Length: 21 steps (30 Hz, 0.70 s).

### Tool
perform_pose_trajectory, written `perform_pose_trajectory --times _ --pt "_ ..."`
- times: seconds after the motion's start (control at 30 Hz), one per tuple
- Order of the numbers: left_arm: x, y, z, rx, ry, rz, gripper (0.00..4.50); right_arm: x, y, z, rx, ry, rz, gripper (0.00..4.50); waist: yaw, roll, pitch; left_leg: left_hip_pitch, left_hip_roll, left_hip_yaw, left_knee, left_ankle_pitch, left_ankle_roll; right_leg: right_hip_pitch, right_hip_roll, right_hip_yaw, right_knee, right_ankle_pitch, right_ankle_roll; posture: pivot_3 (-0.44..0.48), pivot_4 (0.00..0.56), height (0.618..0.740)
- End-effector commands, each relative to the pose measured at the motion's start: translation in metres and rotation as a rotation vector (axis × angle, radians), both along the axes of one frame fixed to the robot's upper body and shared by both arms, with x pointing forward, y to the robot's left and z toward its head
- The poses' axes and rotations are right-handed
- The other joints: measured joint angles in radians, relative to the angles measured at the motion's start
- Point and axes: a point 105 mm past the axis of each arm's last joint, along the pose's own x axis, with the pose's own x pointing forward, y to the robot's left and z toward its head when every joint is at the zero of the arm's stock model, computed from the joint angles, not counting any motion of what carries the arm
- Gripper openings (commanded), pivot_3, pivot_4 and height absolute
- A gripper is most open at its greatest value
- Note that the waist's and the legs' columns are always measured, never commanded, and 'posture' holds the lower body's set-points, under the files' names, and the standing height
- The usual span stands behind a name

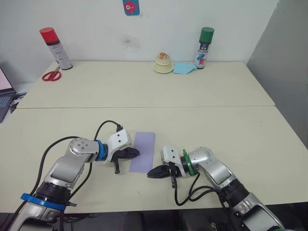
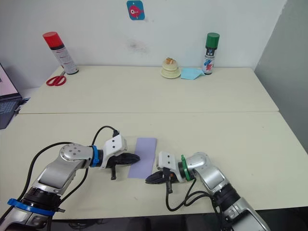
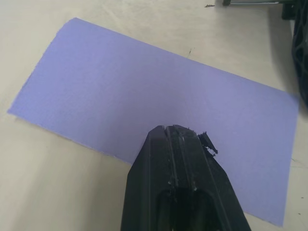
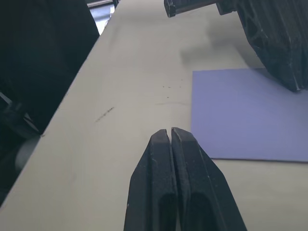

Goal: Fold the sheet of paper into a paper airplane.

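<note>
Both arms lie low over the near part of the table (image 1: 231, 120), bent at the elbow and reaching in toward each other. Between them lies the sheet of paper (image 1: 143, 151), a flat, long purple strip. From the left, the left gripper (image 1: 133, 153) rests its tip on the paper's left edge, with its two fingers pressed together. From the right, the right gripper (image 1: 153, 172) points at the paper's near right corner, just beside it on the bare table. Its fingers are pressed together too.
</note>
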Motion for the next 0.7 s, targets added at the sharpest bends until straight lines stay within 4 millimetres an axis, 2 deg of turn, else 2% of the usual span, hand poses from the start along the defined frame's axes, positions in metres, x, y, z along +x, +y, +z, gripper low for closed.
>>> perform_pose_trajectory --times 0.03,0.23,0.47,0.6,0.7 --pt "-0.008 0.006 -0.028 0.059 0.078 0.021 0.0 -0.002 -0.011 0.015 0.068 0.044 -0.007 0.12 0.002 0.001 0.001 0.0 0.0 0.0 0.0 0.0 0.0 0.0 0.0 0.0 0.0 0.0 0.0 0.0 0.15 0.737" --pt "-0.004 0.002 -0.03 0.05 0.066 0.013 0.0 0.014 -0.021 0.052 0.168 -0.151 -0.044 0.12 0.004 0.003 0.003 -0.001 0.0 0.0 0.001 0.0 0.0 -0.001 -0.001 -0.001 0.0 0.001 0.001 0.0 0.15 0.737" --pt "0.0 0.0 -0.03 0.046 0.058 0.009 0.0 0.029 -0.014 0.082 0.231 -0.41 -0.048 0.12 0.009 0.005 0.005 -0.002 -0.001 0.0 0.002 0.0 0.0 0.0 -0.001 -0.001 0.0 0.001 0.002 0.0 0.15 0.737" --pt "0.001 0.0 -0.03 0.045 0.056 0.01 0.0 0.036 -0.01 0.078 0.193 -0.485 -0.043 0.12 0.011 0.006 0.005 -0.003 -0.001 0.0 0.002 0.0 0.0 -0.001 -0.001 -0.001 0.0 0.001 0.002 0.0 0.15 0.737" --pt "0.002 -0.001 -0.029 0.044 0.053 0.01 0.0 0.045 -0.009 0.062 0.117 -0.506 -0.075 0.12 0.013 0.006 0.005 -0.003 -0.001 0.0 0.002 0.0 0.0 -0.001 -0.001 -0.001 0.0 0.001 0.002 0.0 0.15 0.737"
